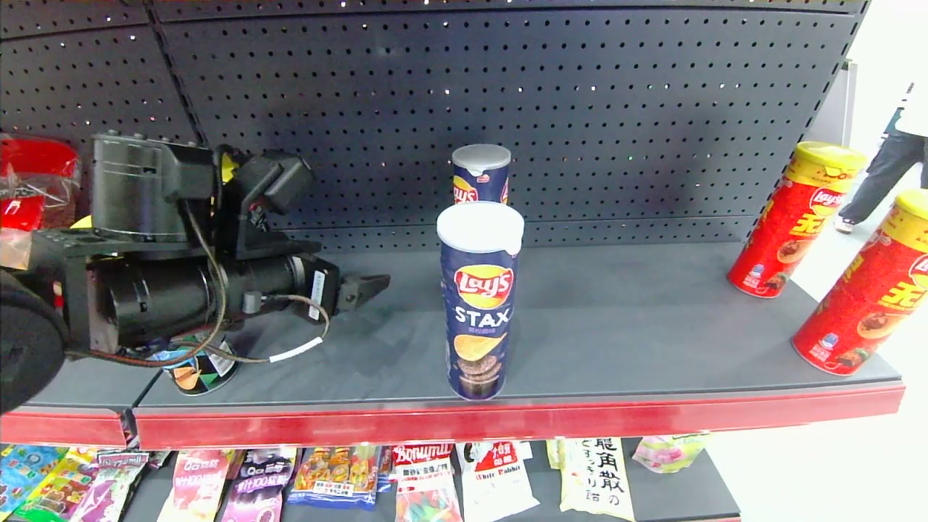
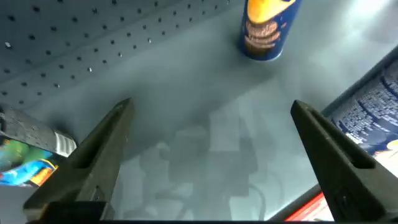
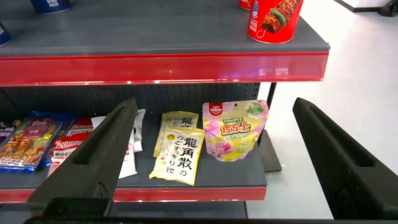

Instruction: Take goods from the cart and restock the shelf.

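Two blue chip cans stand upright on the grey shelf (image 1: 616,326): the front can (image 1: 478,304) near the red front lip and the back can (image 1: 481,174) by the pegboard. My left gripper (image 1: 370,284) hovers low over the shelf, left of the front can and apart from it. In the left wrist view it is open (image 2: 211,111) with bare shelf between its fingers, the back can (image 2: 266,28) beyond it and the front can's side (image 2: 373,118) close by one finger. My right gripper (image 3: 214,106) is open and holds nothing, in front of the lower shelf.
Two red chip cans (image 1: 796,217) (image 1: 863,283) stand at the shelf's right end. A small colourful can (image 1: 196,370) sits under my left arm. Snack bags (image 3: 236,127) fill the lower shelf (image 3: 224,180). A red packet (image 1: 32,181) sits at the far left.
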### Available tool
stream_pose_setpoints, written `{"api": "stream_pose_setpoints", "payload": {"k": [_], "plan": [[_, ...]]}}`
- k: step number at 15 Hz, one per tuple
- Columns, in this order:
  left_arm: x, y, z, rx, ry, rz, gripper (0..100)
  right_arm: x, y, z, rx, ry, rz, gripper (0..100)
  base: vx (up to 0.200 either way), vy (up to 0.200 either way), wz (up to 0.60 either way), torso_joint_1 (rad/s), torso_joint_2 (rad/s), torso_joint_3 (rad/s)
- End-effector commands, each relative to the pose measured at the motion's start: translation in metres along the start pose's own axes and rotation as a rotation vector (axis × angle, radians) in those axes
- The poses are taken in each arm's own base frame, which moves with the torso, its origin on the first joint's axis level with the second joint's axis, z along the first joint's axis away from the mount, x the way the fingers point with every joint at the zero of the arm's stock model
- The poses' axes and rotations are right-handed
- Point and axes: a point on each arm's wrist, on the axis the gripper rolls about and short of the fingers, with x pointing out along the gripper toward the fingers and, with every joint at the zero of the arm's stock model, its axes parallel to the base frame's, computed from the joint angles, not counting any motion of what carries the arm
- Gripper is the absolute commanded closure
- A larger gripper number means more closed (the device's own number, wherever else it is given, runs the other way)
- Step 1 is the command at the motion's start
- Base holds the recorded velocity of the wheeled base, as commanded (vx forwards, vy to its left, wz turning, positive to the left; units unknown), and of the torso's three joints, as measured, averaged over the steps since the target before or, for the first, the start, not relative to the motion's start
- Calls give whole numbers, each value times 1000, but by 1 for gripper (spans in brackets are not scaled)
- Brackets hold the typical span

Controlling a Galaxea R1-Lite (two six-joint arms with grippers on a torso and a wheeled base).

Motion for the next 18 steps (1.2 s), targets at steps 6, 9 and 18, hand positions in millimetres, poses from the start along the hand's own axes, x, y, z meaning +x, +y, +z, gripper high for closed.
{"api": "stream_pose_setpoints", "payload": {"k": [6, 9, 18], "plan": [[18, -23, -19, -36, 168, 33, 0, 0, 0, 0, 0, -1, 1, 0, 0, 0, 0, 0, 0, 0], [28, -26, -26, -33, 205, 28, 0, 0, 0, 0, 0, 1, 1, 0, 0, 0, 0, 0, 0, 0], [56, -40, -40, -20, 272, -9, 0, 0, 0, 0, 0, 1, 1, 0, 0, 0, 0, 0, 0, 0]]}}
